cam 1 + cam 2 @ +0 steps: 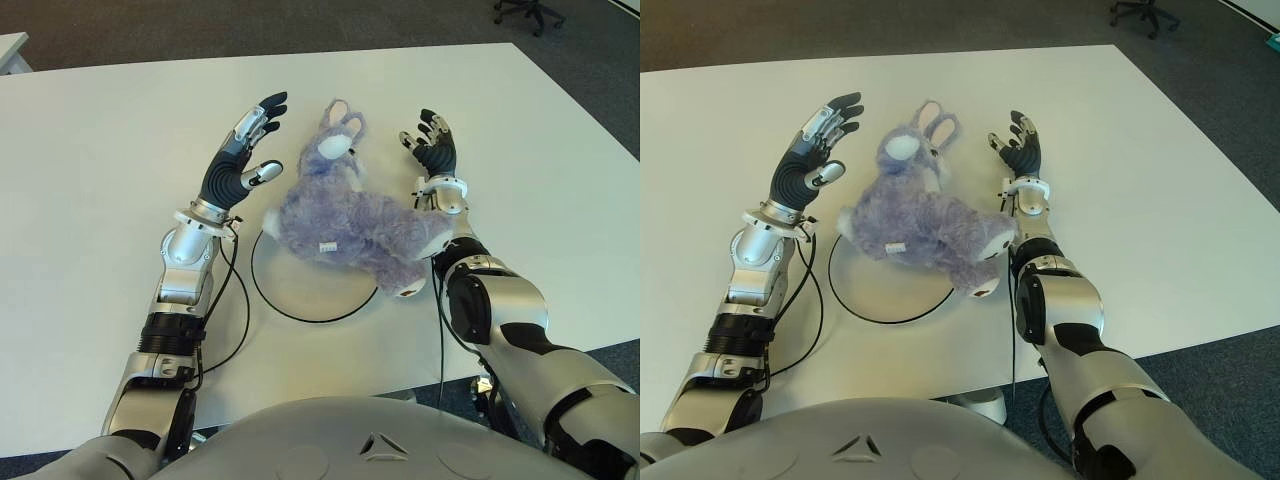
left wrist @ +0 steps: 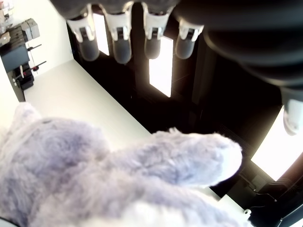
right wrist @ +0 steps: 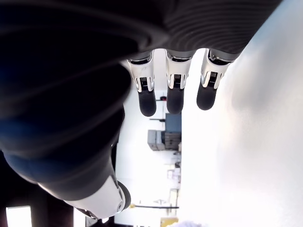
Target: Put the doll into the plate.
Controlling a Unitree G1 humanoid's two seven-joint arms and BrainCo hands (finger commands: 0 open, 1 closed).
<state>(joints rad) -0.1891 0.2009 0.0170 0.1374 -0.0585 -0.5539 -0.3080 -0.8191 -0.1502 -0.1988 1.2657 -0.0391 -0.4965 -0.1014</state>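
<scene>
A fluffy purple rabbit doll (image 1: 350, 220) lies across the far and right part of the white plate (image 1: 300, 285) with a black rim; its ears point away from me and one foot hangs over the plate's right edge. My left hand (image 1: 245, 150) is raised just left of the doll's head, fingers spread, holding nothing. My right hand (image 1: 432, 145) is up on the doll's right side, fingers spread too. The left wrist view shows the doll's fur (image 2: 94, 175) close under the open fingers (image 2: 118, 33).
The white table (image 1: 90, 160) stretches wide on all sides. Black cables (image 1: 235, 300) run along my left forearm next to the plate. An office chair base (image 1: 528, 12) stands on the dark floor beyond the far right corner.
</scene>
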